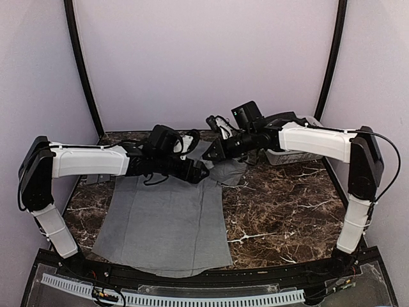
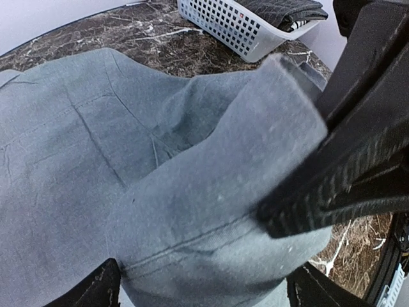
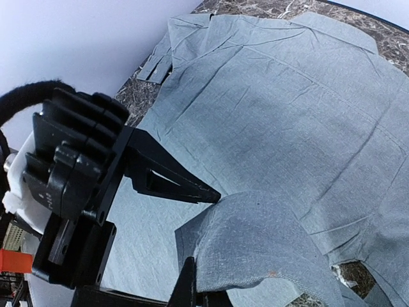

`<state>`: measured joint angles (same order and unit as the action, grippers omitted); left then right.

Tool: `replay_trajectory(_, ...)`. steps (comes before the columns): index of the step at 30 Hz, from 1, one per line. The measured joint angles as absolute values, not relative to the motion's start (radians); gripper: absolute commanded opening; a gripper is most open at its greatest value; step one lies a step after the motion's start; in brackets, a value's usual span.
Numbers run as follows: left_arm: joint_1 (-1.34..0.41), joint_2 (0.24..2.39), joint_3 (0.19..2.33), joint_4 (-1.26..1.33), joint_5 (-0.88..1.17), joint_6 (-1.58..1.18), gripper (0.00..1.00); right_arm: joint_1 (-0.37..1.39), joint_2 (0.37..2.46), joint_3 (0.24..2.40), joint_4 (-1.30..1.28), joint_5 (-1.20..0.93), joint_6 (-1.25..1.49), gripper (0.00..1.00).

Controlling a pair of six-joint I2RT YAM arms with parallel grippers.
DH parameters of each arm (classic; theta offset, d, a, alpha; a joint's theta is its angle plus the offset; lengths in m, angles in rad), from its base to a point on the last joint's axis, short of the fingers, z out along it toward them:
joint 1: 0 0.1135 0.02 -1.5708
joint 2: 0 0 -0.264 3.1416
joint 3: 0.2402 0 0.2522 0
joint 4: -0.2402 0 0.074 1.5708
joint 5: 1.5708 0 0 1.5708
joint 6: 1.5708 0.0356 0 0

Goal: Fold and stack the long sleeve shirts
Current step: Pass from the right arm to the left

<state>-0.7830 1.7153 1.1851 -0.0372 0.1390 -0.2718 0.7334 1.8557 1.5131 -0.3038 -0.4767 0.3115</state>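
— Cloth first: shirt [image 1: 166,224], mid-grey, soft, fine-woven, with stitched seams and faint creases. Spread flat on table [image 1: 287,211] of dark brown stone veined in white.
— And by the jaws?
— Raised off the stone there in a rounded, tube-like fold (sleeve, by the look of it), at the far end of the garment, away from the arm bases. Right gripper [image 1: 209,155]: pressed tight on that fold, black ridged fingers [image 2: 358,166] clamping its edge.
— Left gripper [image 1: 201,172]?
— Spread wide, one black tip on either side of the same fold, just beside the right one's clamp, not closed on anything.
— Anything else?
— White plastic basket [image 2: 217,25], lattice-walled, at the far right of the table, dark folded cloth [image 2: 281,9] inside.
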Motion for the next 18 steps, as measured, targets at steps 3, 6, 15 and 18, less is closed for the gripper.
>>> replay_trajectory(3, -0.801, 1.718, 1.206, -0.041, 0.087, -0.264, 0.75, 0.743, 1.865, 1.525, -0.305, -0.478, 0.319, 0.00)
replay_trajectory(6, -0.812, 1.721, 1.226, -0.039, 0.054, -0.262, 0.53, 0.751, 1.871, 1.526, -0.307, -0.477, 0.325, 0.00)
replay_trajectory(15, -0.833, 1.729, 1.243, -0.039, -0.015, -0.260, 0.00, 0.756, 1.872, 1.526, -0.288, -0.470, 0.354, 0.07)
replay_trajectory(18, -0.834, 1.729, 1.243, -0.041, -0.025, -0.271, 0.00, 0.756, 1.872, 1.526, -0.287, -0.464, 0.358, 0.21)
